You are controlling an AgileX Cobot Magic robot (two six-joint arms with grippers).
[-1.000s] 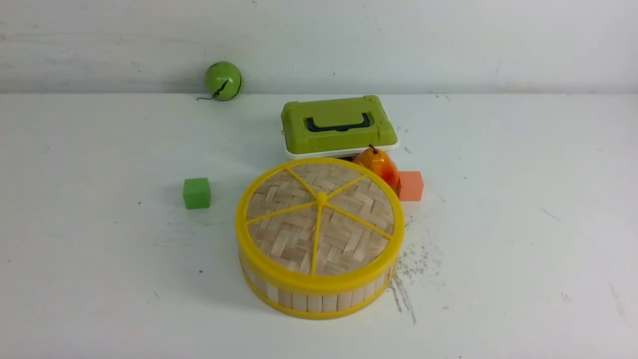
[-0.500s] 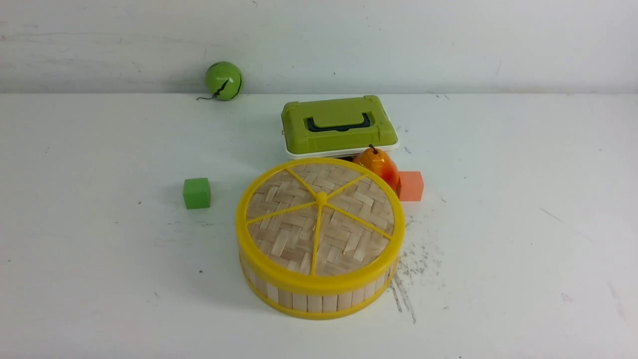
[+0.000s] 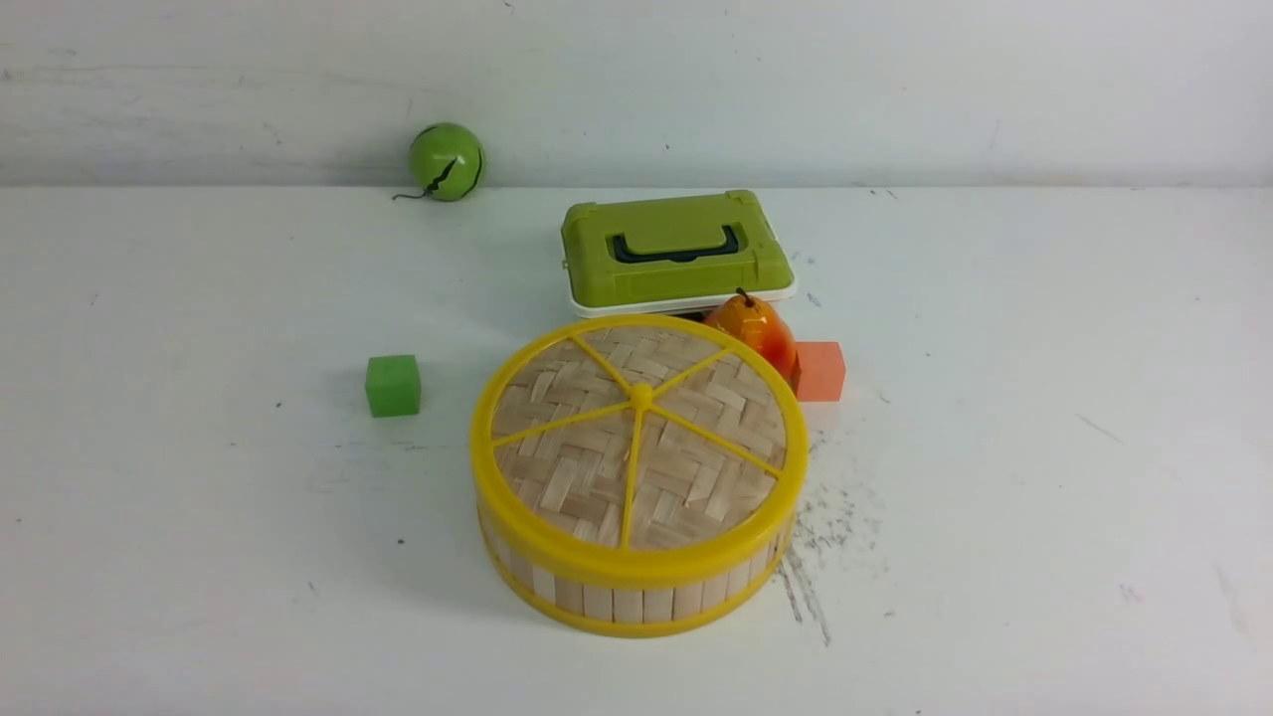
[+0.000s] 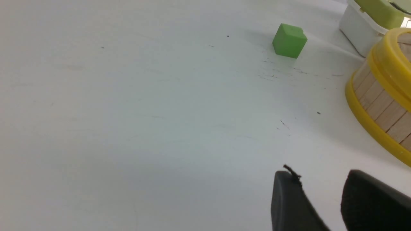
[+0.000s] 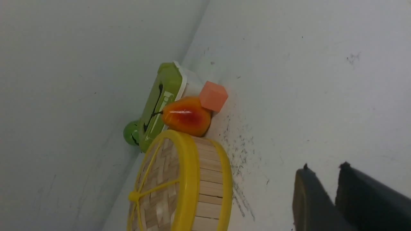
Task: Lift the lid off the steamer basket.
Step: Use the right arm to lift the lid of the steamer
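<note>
White table holds the steamer basket [image 3: 636,600] toward its front edge, the lid [image 3: 597,467] seated on top. Left gripper [image 4: 321,174] stands parted, empty; right gripper [image 5: 324,166] narrowly parted, empty.

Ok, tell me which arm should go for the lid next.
Right, probably. The right gripper faces the rim of the lid side-on, with nothing between them. The left gripper points past the steamer basket, toward the green cube.
</note>
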